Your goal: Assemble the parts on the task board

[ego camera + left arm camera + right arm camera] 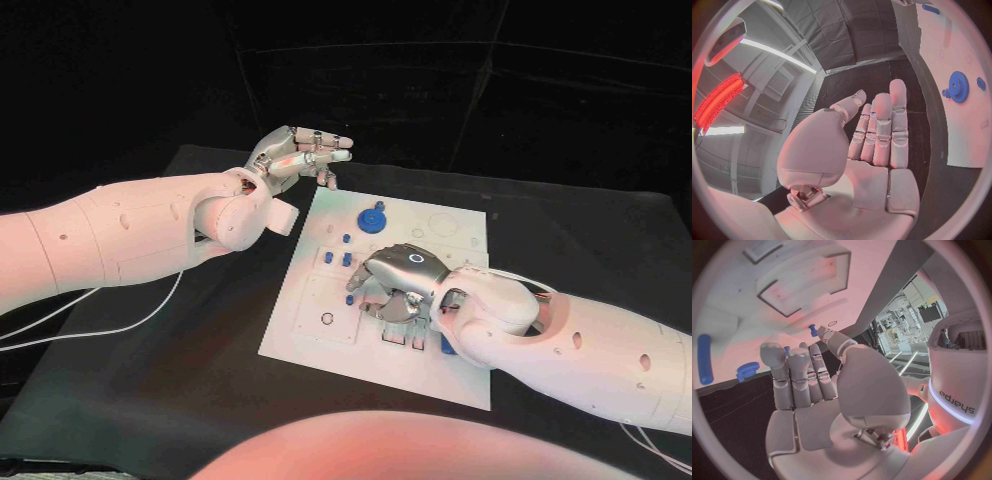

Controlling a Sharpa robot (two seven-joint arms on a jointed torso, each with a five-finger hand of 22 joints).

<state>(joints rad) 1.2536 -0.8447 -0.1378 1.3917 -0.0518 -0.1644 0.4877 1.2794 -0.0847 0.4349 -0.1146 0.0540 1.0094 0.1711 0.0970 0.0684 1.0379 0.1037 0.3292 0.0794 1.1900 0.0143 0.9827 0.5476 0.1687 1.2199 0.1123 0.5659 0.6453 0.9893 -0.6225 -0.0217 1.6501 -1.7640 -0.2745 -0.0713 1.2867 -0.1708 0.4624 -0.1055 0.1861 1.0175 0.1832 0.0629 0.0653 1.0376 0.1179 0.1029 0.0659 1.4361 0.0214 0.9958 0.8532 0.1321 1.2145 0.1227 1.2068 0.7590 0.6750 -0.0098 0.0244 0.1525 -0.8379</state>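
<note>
While the right hand (400,283) hovers palm-down over the middle of the task board (310,325), its fingers held loosely together and holding nothing, small blue parts (338,258) lie just beside it at ten o'clock. At eleven o'clock, the left hand (296,153) is raised beyond the board's far corner, fingers straight, empty; the blue gear (374,218) sits near it at five o'clock.

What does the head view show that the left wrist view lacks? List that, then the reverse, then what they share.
Head view: the right hand over the middle of the task board, and the left hand raised beyond the board's far corner. Left wrist view: the palm side of the left hand, its fingers straight and holding nothing. Both: the blue gear lying near the board's far end.
</note>
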